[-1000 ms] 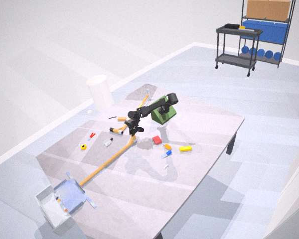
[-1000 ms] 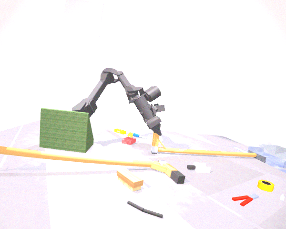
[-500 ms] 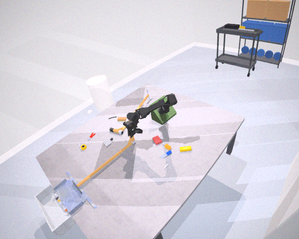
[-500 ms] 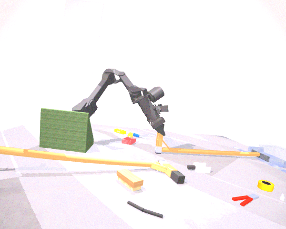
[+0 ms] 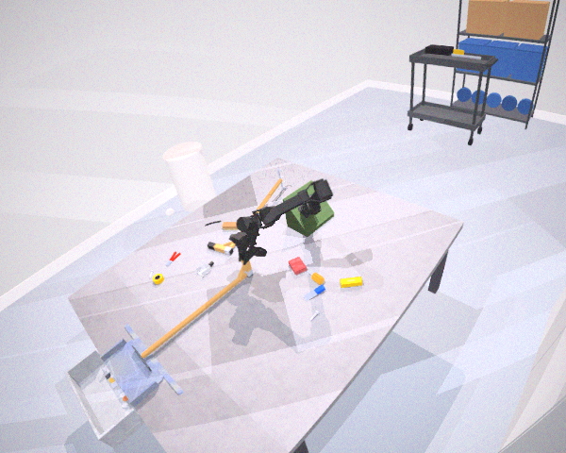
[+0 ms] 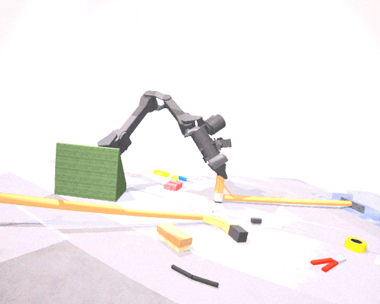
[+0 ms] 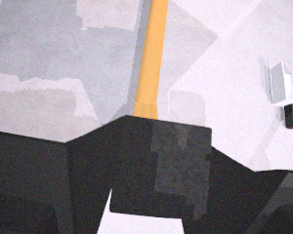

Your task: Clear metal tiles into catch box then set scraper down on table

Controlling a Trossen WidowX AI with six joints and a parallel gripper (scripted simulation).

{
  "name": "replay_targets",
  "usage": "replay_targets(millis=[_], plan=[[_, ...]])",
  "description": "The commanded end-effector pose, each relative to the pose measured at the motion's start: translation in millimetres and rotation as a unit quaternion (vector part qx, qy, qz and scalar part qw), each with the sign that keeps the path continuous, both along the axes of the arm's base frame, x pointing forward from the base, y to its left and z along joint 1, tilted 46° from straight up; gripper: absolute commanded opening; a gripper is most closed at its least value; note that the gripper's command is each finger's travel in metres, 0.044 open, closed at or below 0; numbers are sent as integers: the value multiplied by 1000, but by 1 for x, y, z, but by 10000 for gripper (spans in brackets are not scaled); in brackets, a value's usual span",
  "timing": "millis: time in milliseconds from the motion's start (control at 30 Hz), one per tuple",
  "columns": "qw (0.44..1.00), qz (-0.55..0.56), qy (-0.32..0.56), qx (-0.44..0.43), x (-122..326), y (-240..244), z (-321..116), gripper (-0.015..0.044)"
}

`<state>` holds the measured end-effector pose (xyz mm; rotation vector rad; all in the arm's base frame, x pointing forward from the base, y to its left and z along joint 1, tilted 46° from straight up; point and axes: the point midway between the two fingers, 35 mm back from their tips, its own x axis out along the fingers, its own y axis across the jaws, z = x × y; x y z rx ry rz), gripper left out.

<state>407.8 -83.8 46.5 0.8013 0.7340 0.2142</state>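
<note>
Top view: long scraper [image 5: 195, 316] [image 6: 282, 200] [image 7: 152, 54] w/ orange-yellow shaft, dark blade at the near part of the steel bench plate [image 5: 129, 373], catch box [image 5: 86, 397] just beyond w/ small bits seen along its plate side; sweep judged in hand, next a push boxward if any tiles remain, else scraper to be laid down & released. Ext. view: upright grip post pinched between fingers of gripper [image 5: 249, 258] [image 6: 223, 177] [image 7: 156, 166], shaft low over table [image 6: 134, 265]. Wrist view: straight shaft seen running ahead, blade out of frame.
</note>
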Motion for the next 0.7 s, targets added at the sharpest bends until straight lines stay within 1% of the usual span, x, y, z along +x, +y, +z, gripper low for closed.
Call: replay_targets(millis=[0,667], plan=[[1000,-4,-4,-2,10,-3,3,0],[1000,-4,-4,-2,37,-8,8,0]])
